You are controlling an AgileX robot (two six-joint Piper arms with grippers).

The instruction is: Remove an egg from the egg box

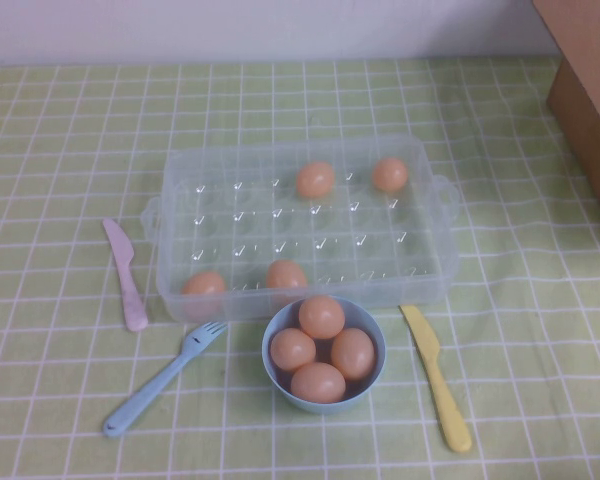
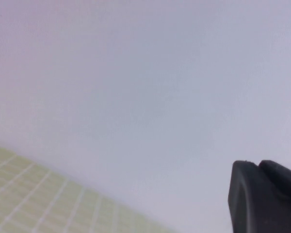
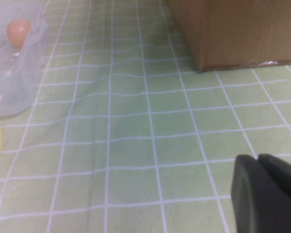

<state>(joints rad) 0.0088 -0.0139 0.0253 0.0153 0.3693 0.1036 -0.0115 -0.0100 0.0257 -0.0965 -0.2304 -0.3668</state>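
Currently four eggs sit in the egg box point(image 1: 300, 230): two at its far side, two at its near edge; the egg point(image 1: 286, 275) nearest the blue bowl point(image 1: 323, 352) sits just behind it. Four more eggs fill that bowl. Left gripper point(image 2: 265, 196): fingers pressed together, empty, facing the wall. Right gripper point(image 3: 266, 191): low over the counter point(image 3: 136, 136) beside a cardboard box point(image 3: 233, 29); fingers shut, empty.

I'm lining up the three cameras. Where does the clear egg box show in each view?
High view: the egg box sits mid-table, behind the blue bowl, four eggs in it.
Left wrist view: not in it; only wall, a strip of checked cloth and the shut left tool.
Right wrist view: its end fills the upper left corner, one egg inside; the right tool is at the lower right.
Shared landmark: the green checked tablecloth.
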